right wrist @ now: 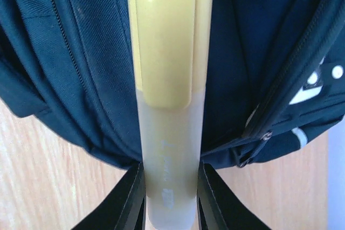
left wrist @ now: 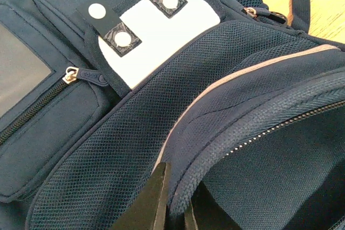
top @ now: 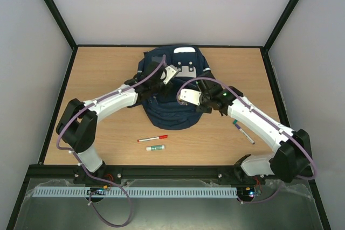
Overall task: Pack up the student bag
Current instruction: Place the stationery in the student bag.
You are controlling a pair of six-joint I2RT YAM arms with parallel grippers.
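Observation:
The navy student bag (top: pixel 168 114) lies flat at the table's far middle, its white patches toward the back. My left gripper (top: pixel 161 82) reaches over it from the left. In the left wrist view that gripper (left wrist: pixel 178 191) is shut on the padded rim of the bag's (left wrist: pixel 135 133) opening, beside the zip. My right gripper (top: pixel 198 93) hovers at the bag's right side. In the right wrist view it (right wrist: pixel 171 171) is shut on a yellow highlighter (right wrist: pixel 168 79), which points at the bag's (right wrist: pixel 81 52) dark opening.
On the wooden table (top: pixel 108 68) in front of the bag lie a red pen (top: pixel 152 138) and a short green-and-white stick (top: pixel 155 147). A blue-and-white pen (top: pixel 243 132) lies under my right forearm. Black frame rails edge the table.

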